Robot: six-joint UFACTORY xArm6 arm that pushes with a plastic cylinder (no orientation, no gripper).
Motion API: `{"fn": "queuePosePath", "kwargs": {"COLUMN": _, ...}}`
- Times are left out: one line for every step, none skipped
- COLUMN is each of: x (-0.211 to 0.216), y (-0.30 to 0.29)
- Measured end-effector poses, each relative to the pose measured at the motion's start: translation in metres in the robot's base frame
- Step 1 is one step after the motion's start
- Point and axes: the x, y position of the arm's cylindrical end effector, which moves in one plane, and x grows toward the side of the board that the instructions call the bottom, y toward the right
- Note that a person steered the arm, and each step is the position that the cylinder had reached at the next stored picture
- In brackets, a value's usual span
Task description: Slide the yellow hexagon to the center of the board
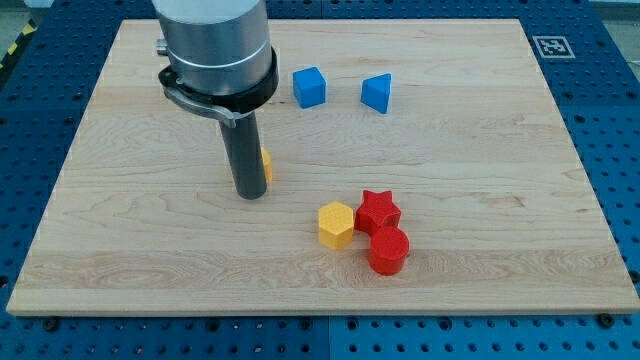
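Observation:
The yellow hexagon (336, 224) lies on the wooden board (480, 200), a little below and right of its middle. It touches the red star (379, 211) on its right. A red round block (388, 250) sits just below the star. My tip (250, 194) rests on the board to the left of the hexagon, apart from it. A second yellow block (266, 164) shows only as a sliver behind the rod; its shape cannot be made out.
A blue cube (309, 87) and a blue wedge-like block (377, 93) lie near the view's top centre. A black-and-white marker (551, 46) sits at the board's top right corner. The arm's grey housing (215, 45) hangs over the upper left.

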Motion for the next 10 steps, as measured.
{"fn": "queuePosePath", "kwargs": {"x": -0.004, "y": -0.006}}
{"fn": "queuePosePath", "kwargs": {"x": -0.017, "y": -0.018}}
{"fn": "queuePosePath", "kwargs": {"x": -0.014, "y": -0.018}}
{"fn": "queuePosePath", "kwargs": {"x": 0.031, "y": 0.003}}
{"fn": "queuePosePath", "kwargs": {"x": 0.070, "y": 0.040}}
{"fn": "queuePosePath", "kwargs": {"x": 0.074, "y": 0.080}}
{"fn": "queuePosePath", "kwargs": {"x": 0.072, "y": 0.097}}
{"fn": "queuePosePath", "kwargs": {"x": 0.062, "y": 0.123}}
{"fn": "queuePosePath", "kwargs": {"x": 0.048, "y": 0.129}}
{"fn": "queuePosePath", "kwargs": {"x": 0.051, "y": 0.129}}
